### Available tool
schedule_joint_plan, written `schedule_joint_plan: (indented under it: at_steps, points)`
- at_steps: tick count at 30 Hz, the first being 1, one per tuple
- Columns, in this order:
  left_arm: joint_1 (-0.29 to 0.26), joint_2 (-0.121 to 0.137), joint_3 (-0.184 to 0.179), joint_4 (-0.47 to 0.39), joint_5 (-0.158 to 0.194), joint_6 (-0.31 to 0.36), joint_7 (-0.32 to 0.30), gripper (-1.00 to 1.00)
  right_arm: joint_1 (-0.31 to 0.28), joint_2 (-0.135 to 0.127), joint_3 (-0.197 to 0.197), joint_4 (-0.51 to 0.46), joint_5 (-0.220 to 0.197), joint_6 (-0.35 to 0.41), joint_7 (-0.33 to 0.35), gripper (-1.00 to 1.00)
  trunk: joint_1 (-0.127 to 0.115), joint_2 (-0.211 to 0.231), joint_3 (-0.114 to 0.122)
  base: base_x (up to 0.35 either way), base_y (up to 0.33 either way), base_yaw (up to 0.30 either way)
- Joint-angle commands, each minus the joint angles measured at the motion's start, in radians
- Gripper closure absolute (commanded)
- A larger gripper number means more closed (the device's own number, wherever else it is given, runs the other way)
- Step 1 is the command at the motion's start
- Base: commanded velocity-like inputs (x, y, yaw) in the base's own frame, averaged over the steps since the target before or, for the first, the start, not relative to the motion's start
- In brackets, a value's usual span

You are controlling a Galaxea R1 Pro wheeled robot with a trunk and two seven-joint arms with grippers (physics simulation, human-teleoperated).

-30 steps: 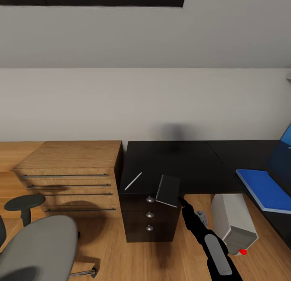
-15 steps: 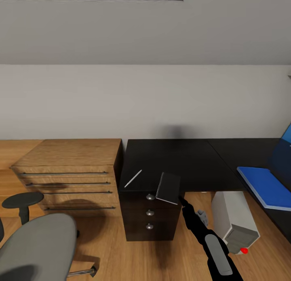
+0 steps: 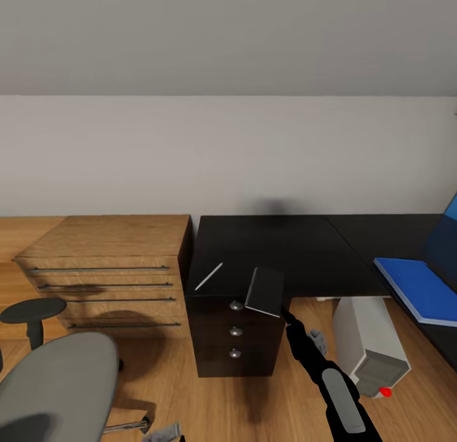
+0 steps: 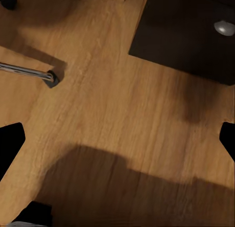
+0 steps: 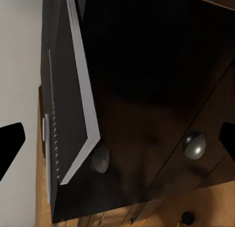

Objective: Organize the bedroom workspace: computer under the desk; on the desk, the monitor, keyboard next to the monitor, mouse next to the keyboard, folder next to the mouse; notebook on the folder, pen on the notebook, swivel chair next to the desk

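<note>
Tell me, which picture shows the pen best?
The head view: the pen lies whole on the desk, beside the tilted notebook. The right wrist view shows the notebook's edge up close.

A light wooden cabinet (image 3: 111,270) with four long dark drawer handles is seen at the middle left of the head view, set against a plain pale wall (image 3: 228,150). A wooden plank floor (image 3: 190,397) is spread across the lower frame and is shown close up in the left wrist view.

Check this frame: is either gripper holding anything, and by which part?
The right gripper holds nothing; the notebook rests, tilted, over the desk edge. The left fingers are open.
</note>
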Motion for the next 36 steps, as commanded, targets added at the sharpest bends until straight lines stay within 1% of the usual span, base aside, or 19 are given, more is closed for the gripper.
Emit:
schedule_joint_plan:
  at_steps: [1, 3, 6, 8, 11, 12, 14, 15, 16, 18, 19, 21, 29, 30, 36]
  points:
    - [0.000, 0.000, 0.000, -0.032, 0.008, 0.049, 0.006, -1.00, -0.001, 0.001, -0.004, 0.000, -0.006, 0.008, 0.003, -1.00, 0.004, -0.008, -0.004, 0.000, 0.000, 0.000]
    - [0.000, 0.001, 0.003, -0.089, 0.012, 0.126, 0.007, -1.00, -0.001, 0.001, -0.004, 0.000, -0.006, 0.008, 0.003, -1.00, 0.012, -0.022, -0.010, 0.000, 0.000, 0.000]
    - [0.000, 0.001, 0.011, -0.166, 0.018, 0.202, 0.007, -1.00, -0.001, 0.001, -0.004, 0.000, -0.006, 0.008, 0.002, -1.00, 0.023, -0.043, -0.020, 0.000, 0.000, 0.000]
    - [0.000, 0.001, 0.028, -0.265, 0.024, 0.264, 0.007, -1.00, -0.001, 0.001, -0.004, 0.000, -0.006, 0.009, 0.002, -1.00, 0.027, -0.050, -0.023, 0.000, 0.000, 0.000]
    - [0.000, 0.001, 0.032, -0.281, 0.027, 0.274, 0.007, -1.00, -0.001, 0.001, -0.004, -0.001, -0.006, 0.009, 0.002, -1.00, 0.027, -0.050, -0.023, 0.000, 0.000, 0.000]
    - [0.000, 0.001, 0.032, -0.280, 0.027, 0.276, 0.007, -1.00, -0.001, 0.001, -0.004, -0.001, -0.006, 0.009, 0.002, -1.00, 0.027, -0.050, -0.023, 0.000, 0.000, 0.000]
    - [0.000, 0.001, 0.034, -0.253, 0.027, 0.277, 0.006, -1.00, -0.001, 0.001, -0.004, -0.001, -0.006, 0.009, 0.002, -1.00, 0.027, -0.050, -0.023, 0.000, 0.000, 0.000]
    - [0.000, 0.002, 0.036, -0.208, 0.025, 0.275, 0.004, -1.00, -0.001, 0.001, -0.004, -0.001, -0.006, 0.010, 0.004, -1.00, 0.027, -0.050, -0.023, 0.000, 0.000, 0.000]
    - [0.000, 0.003, 0.036, -0.196, 0.024, 0.274, 0.004, -1.00, -0.001, 0.001, -0.004, -0.001, -0.007, 0.011, 0.005, -1.00, 0.027, -0.050, -0.023, 0.000, 0.000, 0.000]
    - [0.000, 0.011, 0.037, -0.169, 0.024, 0.272, 0.004, -1.00, -0.001, 0.002, -0.004, -0.002, -0.007, 0.011, 0.014, -1.00, 0.027, -0.050, -0.023, 0.000, 0.000, 0.010]
    - [0.000, 0.020, 0.037, -0.149, 0.024, 0.271, 0.005, -1.00, -0.001, 0.004, -0.003, -0.001, -0.007, 0.011, 0.020, -1.00, 0.027, -0.050, -0.023, 0.000, 0.000, 0.079]
    - [0.000, 0.030, 0.038, -0.130, 0.024, 0.270, 0.004, -1.00, -0.001, 0.004, -0.003, -0.001, -0.007, 0.011, 0.025, -1.00, 0.027, -0.050, -0.022, 0.000, 0.000, 0.152]
    - [0.000, 0.037, 0.037, -0.113, 0.024, 0.265, 0.004, -1.00, -0.001, 0.004, -0.003, 0.000, -0.007, 0.010, 0.029, -1.00, 0.027, -0.050, -0.019, 0.000, 0.000, 0.220]
    - [0.000, 0.037, 0.037, -0.094, 0.022, 0.251, 0.004, -1.00, -0.001, 0.003, -0.003, -0.001, -0.007, 0.011, 0.029, -1.00, 0.027, -0.050, -0.019, 0.000, 0.000, 0.074]
    - [0.000, 0.036, 0.036, -0.080, 0.020, 0.234, 0.004, -1.00, -0.001, 0.002, -0.003, -0.002, -0.006, 0.012, 0.028, -1.00, 0.027, -0.050, -0.019, 0.000, 0.000, 0.036]
